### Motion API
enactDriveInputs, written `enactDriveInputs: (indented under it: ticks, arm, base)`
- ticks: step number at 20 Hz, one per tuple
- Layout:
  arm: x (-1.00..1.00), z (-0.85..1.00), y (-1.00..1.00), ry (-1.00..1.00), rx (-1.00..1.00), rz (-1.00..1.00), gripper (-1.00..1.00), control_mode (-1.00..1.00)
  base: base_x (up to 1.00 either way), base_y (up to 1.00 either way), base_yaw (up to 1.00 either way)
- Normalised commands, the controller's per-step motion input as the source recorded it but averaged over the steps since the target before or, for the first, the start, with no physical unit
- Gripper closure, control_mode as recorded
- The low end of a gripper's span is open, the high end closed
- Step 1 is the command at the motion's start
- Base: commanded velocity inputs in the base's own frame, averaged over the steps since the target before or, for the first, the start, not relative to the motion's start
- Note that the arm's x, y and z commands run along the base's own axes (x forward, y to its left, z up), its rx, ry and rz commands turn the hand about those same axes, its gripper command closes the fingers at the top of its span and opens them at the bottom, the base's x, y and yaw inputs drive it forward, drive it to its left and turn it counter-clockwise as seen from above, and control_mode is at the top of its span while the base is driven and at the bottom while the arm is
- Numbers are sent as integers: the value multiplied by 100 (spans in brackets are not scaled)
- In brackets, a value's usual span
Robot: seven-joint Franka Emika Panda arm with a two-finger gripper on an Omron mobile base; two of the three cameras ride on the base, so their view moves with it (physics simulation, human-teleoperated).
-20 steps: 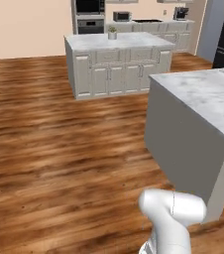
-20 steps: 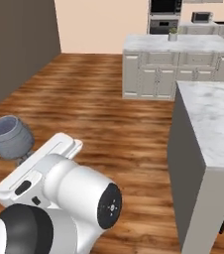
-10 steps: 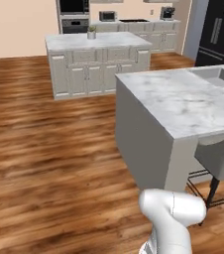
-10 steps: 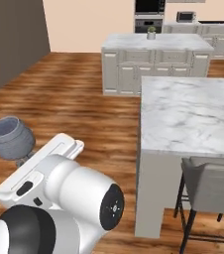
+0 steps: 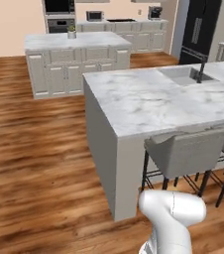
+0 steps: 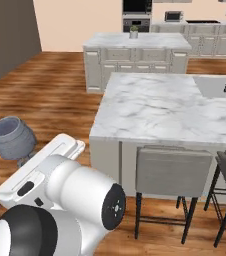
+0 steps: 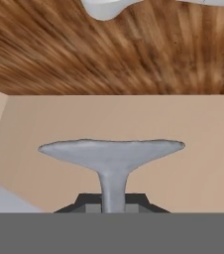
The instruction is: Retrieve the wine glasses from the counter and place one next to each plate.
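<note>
Big white marble island (image 5: 148, 101) with a sink (image 5: 183, 74) dead ahead.
Grey upholstered bar stools (image 6: 172, 172) tucked under its near edge, brown wood plank floor (image 5: 39, 149) all around, black fridge (image 5: 199, 27) behind.

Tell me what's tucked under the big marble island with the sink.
Under the near overhang of the island stand grey stools on dark legs. One shows fully and a second is cut off by the frame edge. Whatever lies further under the top is hidden by the stools and the side panel.

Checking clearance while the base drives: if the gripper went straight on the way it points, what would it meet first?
Past the held wine glass, the gripper faces a plain beige wall; the way there looks free, though depth is unclear.
</note>
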Motion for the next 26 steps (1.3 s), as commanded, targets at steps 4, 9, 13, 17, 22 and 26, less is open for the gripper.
enactDriveInputs:
  ticks: [4, 9, 13, 17, 22, 26]
  arm:
    - [0, 0, 0, 0, 0, 0, 100, 100]
    - [0, 0, 0, 0, 0, 0, 100, 100]
    - [0, 0, 0, 0, 0, 0, 100, 100]
    - [0, 0, 0, 0, 0, 0, 100, 100]
    - [0, 0, 0, 0, 0, 0, 100, 100]
    - [0, 0, 0, 0, 0, 0, 100, 100]
  base:
    - [-33, -100, 0]
    - [-4, -100, 0]
    - [17, -100, 0]
    - [10, -100, 0]
    - [5, -100, -2]
    - [26, -100, -11]
